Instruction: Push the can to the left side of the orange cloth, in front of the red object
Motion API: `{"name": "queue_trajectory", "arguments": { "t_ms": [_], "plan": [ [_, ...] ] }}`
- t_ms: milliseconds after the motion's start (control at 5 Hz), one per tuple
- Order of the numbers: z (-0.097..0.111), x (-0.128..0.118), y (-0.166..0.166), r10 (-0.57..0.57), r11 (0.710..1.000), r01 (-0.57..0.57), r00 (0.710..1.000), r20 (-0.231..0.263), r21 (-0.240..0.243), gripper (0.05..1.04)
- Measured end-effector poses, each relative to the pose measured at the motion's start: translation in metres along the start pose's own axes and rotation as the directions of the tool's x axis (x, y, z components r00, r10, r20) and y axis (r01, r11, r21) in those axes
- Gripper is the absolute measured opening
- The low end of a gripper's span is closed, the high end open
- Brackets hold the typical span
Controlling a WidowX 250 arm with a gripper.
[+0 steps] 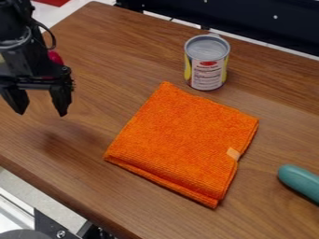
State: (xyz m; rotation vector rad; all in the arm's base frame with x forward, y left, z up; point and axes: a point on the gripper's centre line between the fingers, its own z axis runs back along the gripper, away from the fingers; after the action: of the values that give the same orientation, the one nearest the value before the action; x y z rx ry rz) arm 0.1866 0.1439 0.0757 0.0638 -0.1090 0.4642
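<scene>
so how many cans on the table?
1. The can stands upright near the table's far edge, just beyond the orange cloth. Something red shows behind the gripper, mostly hidden; can't tell what it is.

Behind the orange cloth, the upright can blocks a low pass; to the cloth's right, the teal object obstructs the table's edge of view. Bare wood left of the cloth and in front of it leaves room.
</scene>
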Motion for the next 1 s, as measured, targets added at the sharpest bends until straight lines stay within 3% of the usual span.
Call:
{"name": "queue_trajectory", "arguments": {
  "t_ms": [200,400,600,800,1000],
  "plan": [
    [-0.005,-0.004,-0.002,0.02,1.0,-0.02,1.0,-0.021,-0.004,0.995],
    [-0.001,-0.002,-0.024,0.181,0.983,-0.181,0.983,0.008,-0.021,0.995],
    [0.005,0.0,-0.042,0.264,0.964,-0.263,0.964,0.015,-0.043,0.995],
    [0.014,0.009,-0.06,0.408,0.912,-0.406,0.913,0.019,-0.066,0.995],
    [0.02,0.019,-0.092,0.585,0.805,-0.583,0.811,-0.014,-0.109,0.995]
  ]
}}
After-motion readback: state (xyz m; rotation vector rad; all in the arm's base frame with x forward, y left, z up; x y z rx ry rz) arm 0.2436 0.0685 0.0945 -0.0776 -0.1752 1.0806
